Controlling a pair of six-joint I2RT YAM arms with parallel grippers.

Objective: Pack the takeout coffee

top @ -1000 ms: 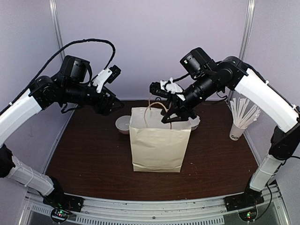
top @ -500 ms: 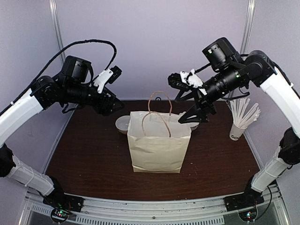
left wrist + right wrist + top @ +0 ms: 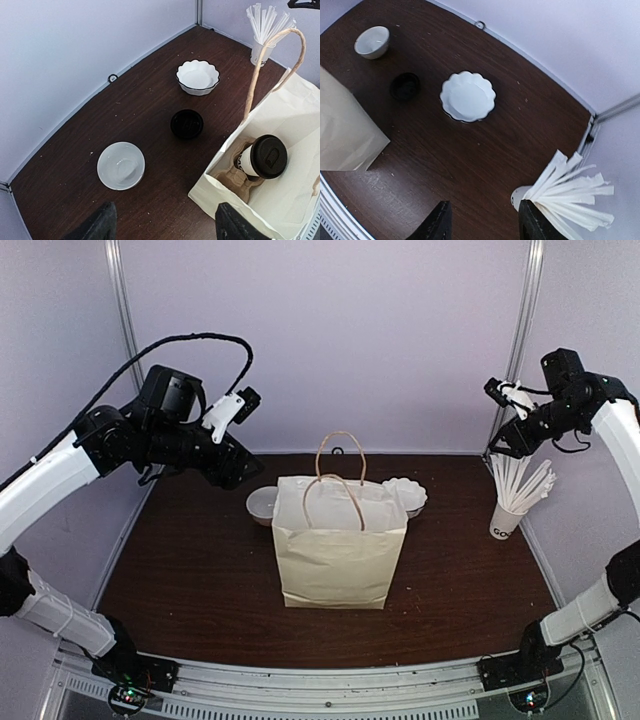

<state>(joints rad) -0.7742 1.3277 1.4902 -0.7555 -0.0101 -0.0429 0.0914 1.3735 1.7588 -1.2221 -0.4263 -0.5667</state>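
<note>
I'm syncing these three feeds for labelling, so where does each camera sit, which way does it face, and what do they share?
Top external: fixed above and behind the bases, facing forward and down; shows both arms, left gripper, right gripper, paper bag.
Left wrist: on the raised left arm, looking down across the table at the bowls, with the bag and the lidded coffee cup at the right; own fingers at the bottom edge.
Right wrist: high at the right, looking down on the cup of sticks; own fingers at the bottom.
Both wrist views share: scalloped bowl, plain bowl.
</note>
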